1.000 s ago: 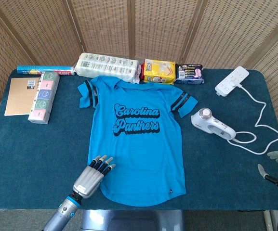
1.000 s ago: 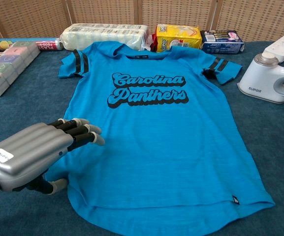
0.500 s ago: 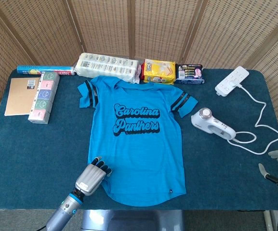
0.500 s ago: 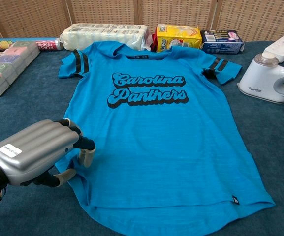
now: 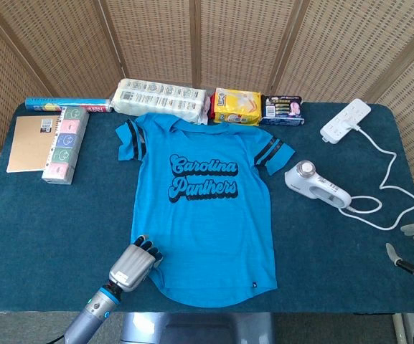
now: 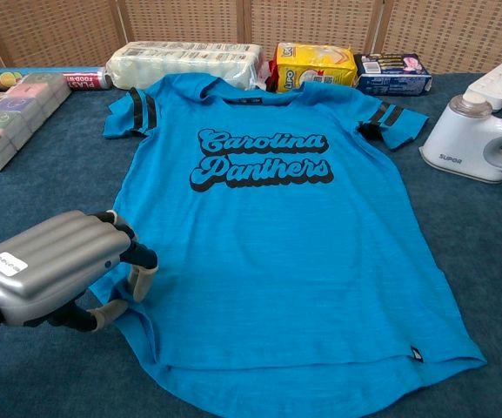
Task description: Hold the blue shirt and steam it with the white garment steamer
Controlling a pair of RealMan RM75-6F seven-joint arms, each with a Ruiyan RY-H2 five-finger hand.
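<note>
1. Head view: the blue shirt [image 5: 205,208] lies flat in the middle of the table [image 5: 41,222], its collar toward the far edge and its hem near the front edge.
2. Head view: the left hand [image 5: 135,264] sits at the shirt's lower left corner near the front edge, fingers curled down onto the hem, so it grips the cloth there.
3. Head view: the white garment steamer [image 5: 316,185] lies on its side to the right of the shirt, apart from it, with its white cord [image 5: 393,193] looping toward the right edge and up to a power strip [image 5: 346,120] by the far right corner.
4. Head view: the right hand [image 5: 413,247] shows only partly at the right edge, well apart from the steamer; its visible fingers are spread and hold nothing.
5. Head view: along the far edge stand a pack of paper rolls [image 5: 162,99], a yellow packet [image 5: 237,106] and a dark packet [image 5: 282,110]; toward the left edge lie a foil box [image 5: 67,105], a pastel tissue pack [image 5: 66,144] and a brown notebook [image 5: 32,142].
6. Chest view: the left hand [image 6: 59,270] pinches the shirt's [image 6: 268,235] left hem edge between curled fingers and thumb, the cloth bunched slightly there.
7. Chest view: the steamer [image 6: 481,141] rests at the right edge of the table [image 6: 50,200], beside the shirt's sleeve but not touching it.
</note>
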